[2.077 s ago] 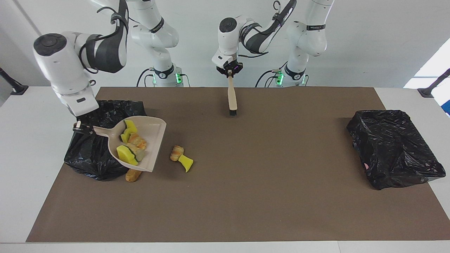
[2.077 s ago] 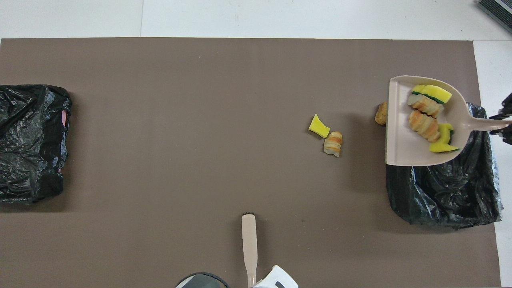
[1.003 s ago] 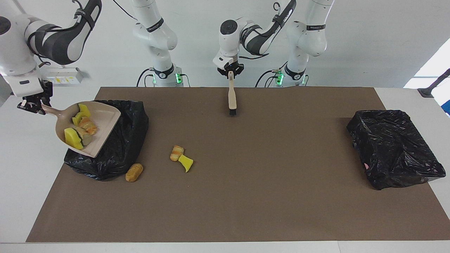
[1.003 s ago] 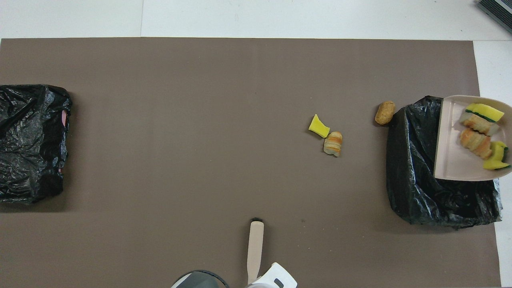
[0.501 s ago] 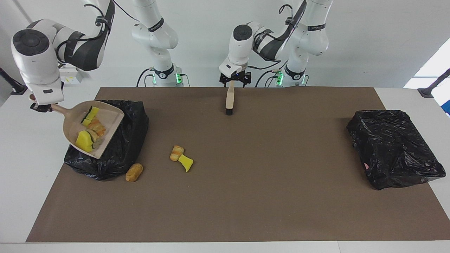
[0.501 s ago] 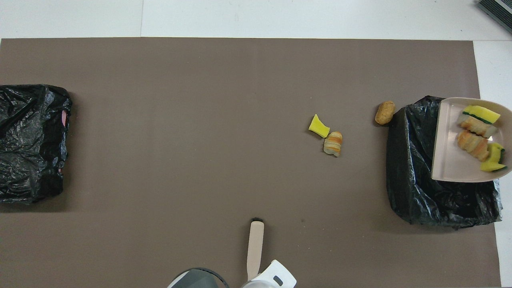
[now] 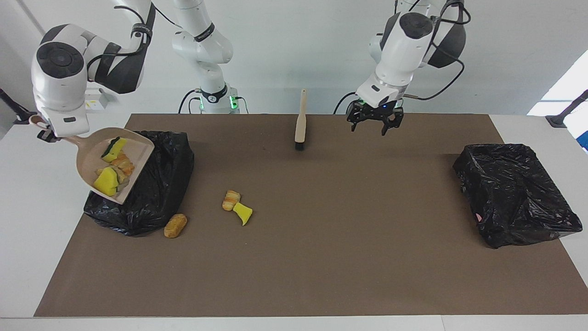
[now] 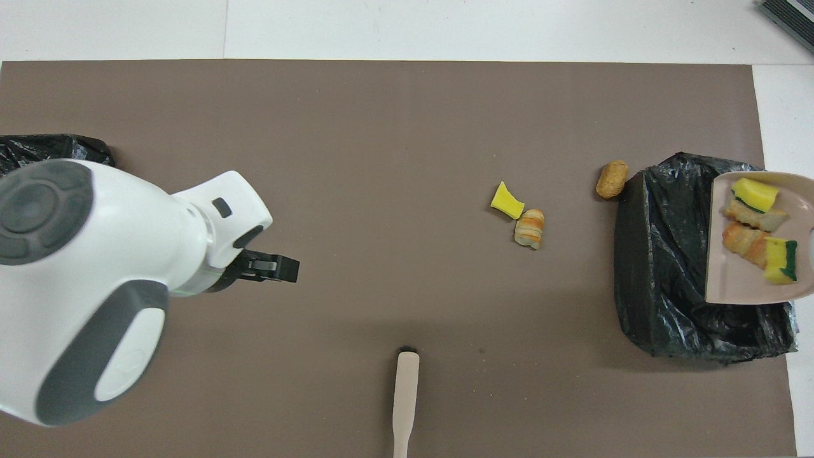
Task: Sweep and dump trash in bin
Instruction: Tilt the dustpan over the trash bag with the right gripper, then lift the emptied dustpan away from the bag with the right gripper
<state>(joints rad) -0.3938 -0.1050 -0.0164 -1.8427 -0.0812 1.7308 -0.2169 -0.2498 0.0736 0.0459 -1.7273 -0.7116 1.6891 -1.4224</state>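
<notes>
My right gripper is shut on the handle of the beige dustpan, which hangs tilted over the black-bagged bin. Yellow chunks and bread-like lumps of trash lie in the pan. More trash is on the mat: a tan lump beside the bin, and a striped lump touching a yellow chunk toward the middle. The brush has its bristles on the mat and its handle toward the robots, held by nothing. My left gripper hangs open and empty, apart from the brush.
A second black-bagged bin sits at the left arm's end of the brown mat. In the overhead view the left arm's wrist covers part of that end of the mat.
The left gripper opened, let go of the brush handle and swung toward the left arm's end. The right arm tilted the dustpan a little more over the bin.
</notes>
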